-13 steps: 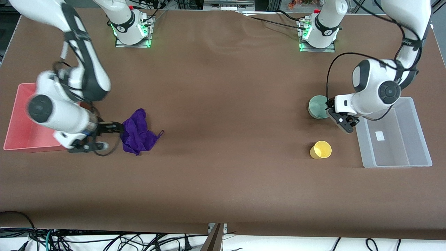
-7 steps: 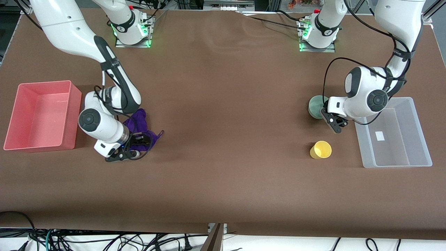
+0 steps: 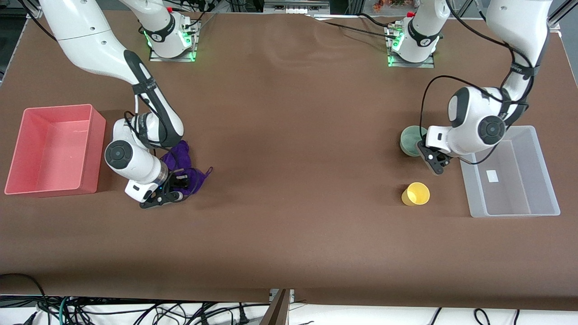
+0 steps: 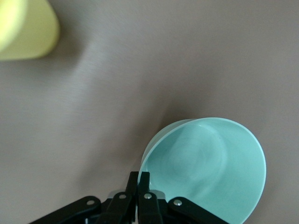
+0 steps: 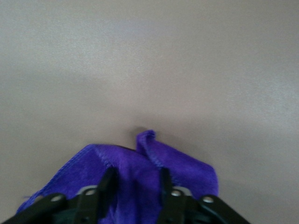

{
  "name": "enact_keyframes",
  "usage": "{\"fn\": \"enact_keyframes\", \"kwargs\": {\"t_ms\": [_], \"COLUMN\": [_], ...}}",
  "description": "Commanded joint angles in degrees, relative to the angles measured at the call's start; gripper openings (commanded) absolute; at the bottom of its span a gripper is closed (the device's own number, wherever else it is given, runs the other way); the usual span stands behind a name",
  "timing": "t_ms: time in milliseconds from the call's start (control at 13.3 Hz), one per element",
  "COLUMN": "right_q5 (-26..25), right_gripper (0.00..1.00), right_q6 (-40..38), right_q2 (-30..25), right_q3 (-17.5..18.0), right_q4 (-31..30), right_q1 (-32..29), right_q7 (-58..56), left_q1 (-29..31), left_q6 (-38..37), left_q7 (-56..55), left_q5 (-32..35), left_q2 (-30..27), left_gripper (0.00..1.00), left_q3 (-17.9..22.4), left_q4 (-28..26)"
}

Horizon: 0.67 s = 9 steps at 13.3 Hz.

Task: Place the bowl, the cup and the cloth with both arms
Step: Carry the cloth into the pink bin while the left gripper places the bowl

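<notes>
The pale mint-green bowl [image 3: 410,139] stands beside the clear bin at the left arm's end of the table. My left gripper [image 3: 424,148] is shut on its rim; in the left wrist view the gripper [image 4: 139,176] pinches the rim of the bowl [image 4: 210,163], one finger inside and one outside. The yellow cup [image 3: 416,193] stands nearer to the front camera than the bowl and shows in the left wrist view [image 4: 23,28]. The purple cloth [image 3: 179,155] lies crumpled beside the red bin. My right gripper [image 3: 183,181] is down on it, open, its fingers [image 5: 110,179] straddling a fold of the cloth [image 5: 187,172].
A red bin [image 3: 18,149] stands at the right arm's end of the table, with nothing in it. A clear plastic bin [image 3: 515,214] stands at the left arm's end, close to the bowl and cup. The bare brown table top [image 3: 293,158] lies between them.
My right arm swung from over the red bin down onto the cloth and settled there. My left gripper moved in toward the bowl's rim and closed on it.
</notes>
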Motion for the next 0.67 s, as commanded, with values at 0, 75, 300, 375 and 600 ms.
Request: {"fn": "enact_keyframes", "kwargs": {"t_ms": [0,75,300,375,600], "right_q5": [0.5,0.5,0.5,0.4,0.1], "right_gripper": [0.0,0.0,0.0,0.0,0.0], "right_q6": [0.0,-1.8,-5.5,-10.5,-32.9], "right_q2": [-2.2,-2.5,-4.2,-5.4,-7.7], "right_q3": [0.0,0.0,-0.4,-0.5,-2.1], "right_q4": [-1.7,-1.1,0.6,3.0,15.8], "right_q1": [-0.5,-0.7,-0.8,-0.9,-2.6], "right_q7": [-1.3,-1.3,-1.5,-1.5,-6.8], "left_q1": [0.7,1.0,1.5,3.0,5.0], "left_q6": [-12.4,-16.2,-18.0,-17.9,-16.4], "left_q7": [10.3,13.8,24.0,28.4,35.3], "left_q5": [1.7,2.5,4.1,3.9,3.7], "left_q2": [-6.1,-6.0,-5.1,-2.8,4.3], "left_gripper": [0.0,0.0,0.0,0.0,0.0], "left_q3": [0.7,1.6,7.8,9.4,12.9], "left_q4": [5.9,10.0,16.0,18.5,22.3]}}
